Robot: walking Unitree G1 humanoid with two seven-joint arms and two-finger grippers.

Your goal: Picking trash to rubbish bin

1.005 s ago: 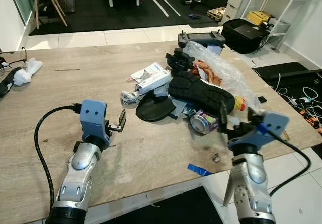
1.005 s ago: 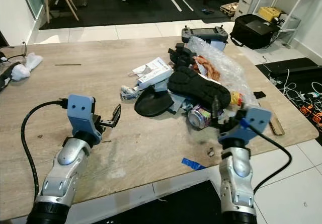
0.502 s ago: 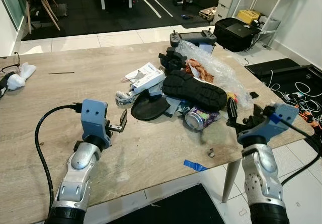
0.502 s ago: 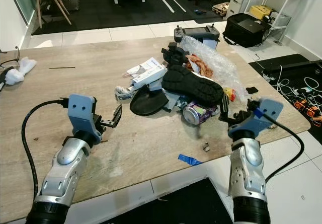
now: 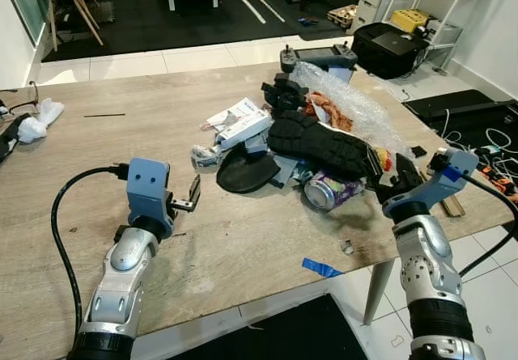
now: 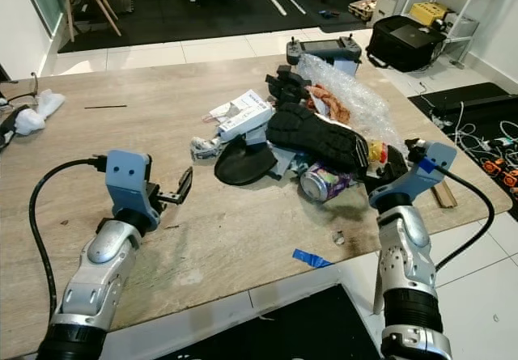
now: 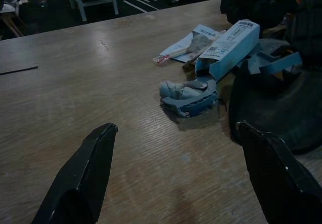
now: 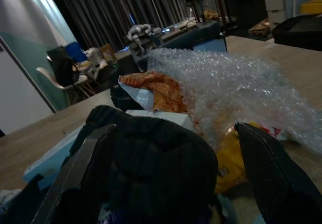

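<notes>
Trash pile [image 5: 316, 137] sits right of centre on the desk [image 5: 97, 146]; bare wood spreads left. Right tool [image 5: 392, 180], fingers apart, hovers at the pile's right edge near the black shoe [image 5: 324, 146]. Left tool [image 5: 193, 195], fingers apart, sits lower left.

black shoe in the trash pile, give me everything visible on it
The black shoe lies tipped over on top of the trash heap, its lugged, rubbery-looking sole facing up and toward the camera. It runs diagonally from the pile's middle toward the table's right edge. It rests on a flat black sole piece and blue scraps, with the drink can just under its front edge and bubble wrap behind. The right gripper, open, sits at its near end, in the right wrist view.
</notes>
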